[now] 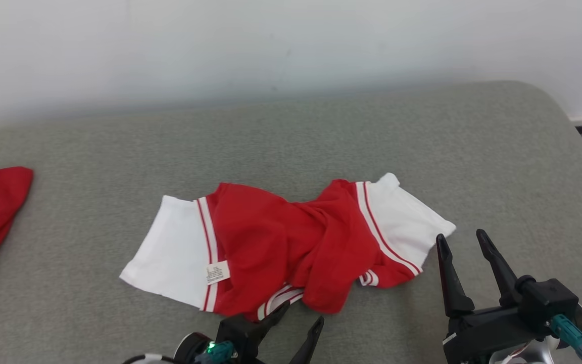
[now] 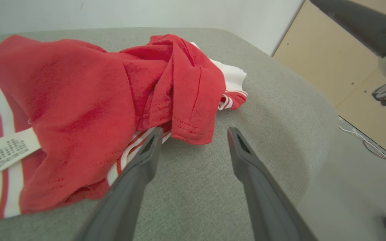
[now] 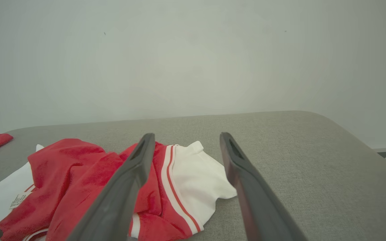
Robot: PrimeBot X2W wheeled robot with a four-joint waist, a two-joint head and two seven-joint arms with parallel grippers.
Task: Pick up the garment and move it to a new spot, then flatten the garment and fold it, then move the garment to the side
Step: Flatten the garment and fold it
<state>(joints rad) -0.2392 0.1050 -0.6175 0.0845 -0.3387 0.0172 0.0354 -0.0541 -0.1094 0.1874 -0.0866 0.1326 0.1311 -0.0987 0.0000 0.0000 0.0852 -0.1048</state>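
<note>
Head view is showing the red-and-white T-shirt (image 1: 291, 247) lying crumpled in the middle of the grey padded surface (image 1: 321, 126). The left gripper (image 1: 301, 313) is sitting spread at its near hem, and the right gripper (image 1: 460, 236) is waiting spread just beside the white sleeve (image 1: 407, 217). The danger is those bunched red folds: a pinch here could be catching one layer and dragging the twist along. Left wrist view is giving us one fingertip (image 2: 154, 134) in front of the striped edge, not touching it, which is far less clear from the head.

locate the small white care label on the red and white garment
Head view: the small white care label lies left of centre on the red and white garment, at its striped seam, ahead of the left gripper.
</note>
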